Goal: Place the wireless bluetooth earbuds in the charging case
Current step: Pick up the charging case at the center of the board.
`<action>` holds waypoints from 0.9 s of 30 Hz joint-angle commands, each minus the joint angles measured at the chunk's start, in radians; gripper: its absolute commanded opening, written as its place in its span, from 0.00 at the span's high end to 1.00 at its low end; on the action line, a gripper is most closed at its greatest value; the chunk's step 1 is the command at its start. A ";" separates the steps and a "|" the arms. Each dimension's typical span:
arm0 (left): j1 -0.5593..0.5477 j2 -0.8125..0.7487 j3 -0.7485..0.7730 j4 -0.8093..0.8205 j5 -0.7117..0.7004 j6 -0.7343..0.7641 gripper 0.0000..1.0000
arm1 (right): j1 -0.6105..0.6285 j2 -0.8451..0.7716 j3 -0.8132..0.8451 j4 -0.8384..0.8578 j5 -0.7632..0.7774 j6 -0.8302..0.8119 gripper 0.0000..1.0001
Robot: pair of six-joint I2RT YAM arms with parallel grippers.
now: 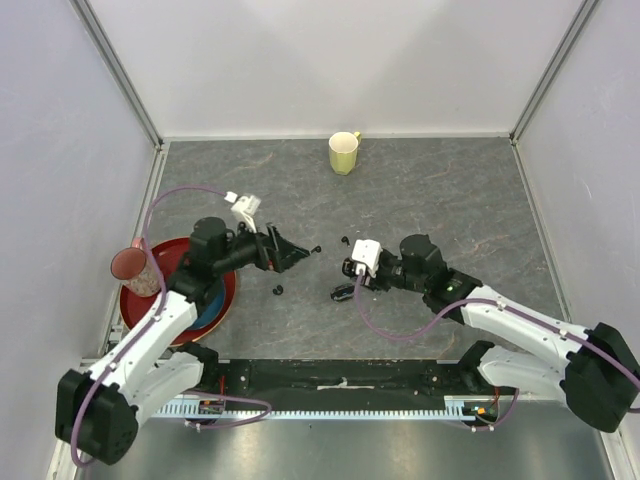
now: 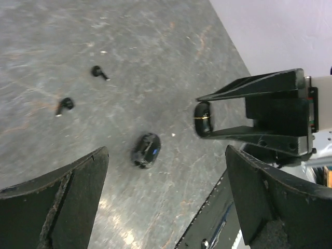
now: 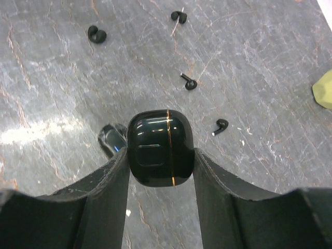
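Glossy, smooth black plastic charging case (image 3: 160,148); grey stone-veined tabletop (image 3: 270,62) with a dull sheen.

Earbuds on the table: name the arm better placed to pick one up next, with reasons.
Left. The left gripper, jaws open and empty, is near loose earbuds, while the right gripper has its jaws shut on a black charging case.

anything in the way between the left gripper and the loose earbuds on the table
Nothing visible does. The left gripper is open above the table, and both earbuds in its view lie uncovered. The spare case lies nearer, apart from them; the right gripper holds the other case off to one side.
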State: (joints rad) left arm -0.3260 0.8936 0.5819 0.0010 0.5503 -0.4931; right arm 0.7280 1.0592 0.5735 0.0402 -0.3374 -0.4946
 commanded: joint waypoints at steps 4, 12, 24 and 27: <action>-0.131 0.120 -0.005 0.192 -0.030 -0.070 0.01 | 0.171 0.065 -0.001 0.271 0.247 0.113 1.00; -0.163 0.197 -0.034 0.294 0.089 -0.098 0.05 | 0.225 0.065 -0.053 0.475 0.302 0.180 1.00; -0.214 0.214 -0.024 0.335 0.165 -0.055 0.10 | 0.226 0.058 -0.057 0.469 0.245 0.194 1.00; -0.222 0.217 -0.022 0.343 0.166 -0.052 0.16 | 0.228 0.055 -0.054 0.468 0.221 0.200 1.00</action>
State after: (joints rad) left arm -0.5369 1.1110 0.5495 0.2882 0.6853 -0.5568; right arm 0.9512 1.1271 0.5213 0.4553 -0.0757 -0.3195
